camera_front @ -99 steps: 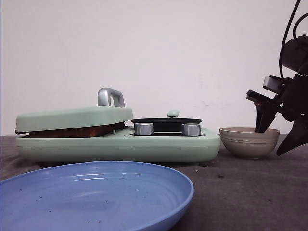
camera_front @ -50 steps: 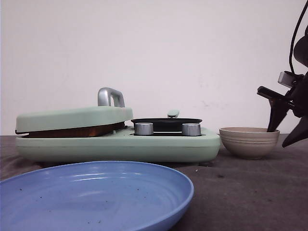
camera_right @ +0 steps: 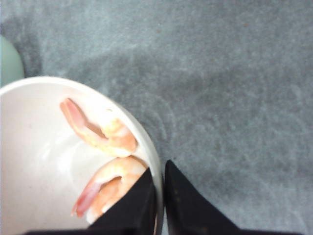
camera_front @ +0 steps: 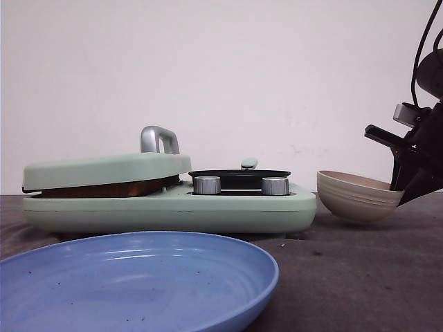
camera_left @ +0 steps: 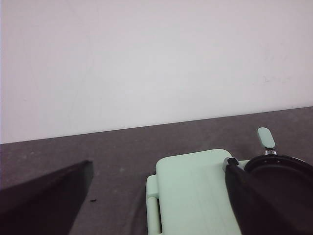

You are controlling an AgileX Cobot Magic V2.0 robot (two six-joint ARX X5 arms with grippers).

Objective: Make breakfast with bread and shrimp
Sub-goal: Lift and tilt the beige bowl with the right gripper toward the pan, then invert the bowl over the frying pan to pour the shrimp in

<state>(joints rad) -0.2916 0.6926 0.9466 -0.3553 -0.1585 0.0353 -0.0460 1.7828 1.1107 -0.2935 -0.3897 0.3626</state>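
Note:
Two pink-orange shrimp lie inside the beige ribbed bowl. My right gripper is shut on that bowl's rim, one finger inside and one outside. In the front view the bowl hangs tilted at the right, its gripped side lowered, with the right gripper at its edge. My left gripper is open, its fingers wide apart above the mint-green lid. The bread is hidden; only a brown band shows under the shut lid.
The mint-green breakfast maker spans the middle, with a silver lid handle, two knobs and a black pan on its right half. A large blue plate lies at the front.
The right gripper, open over the bowl's edge a second ago, has shifted right and shut on the rim. The bowl has tipped, its left side raised.

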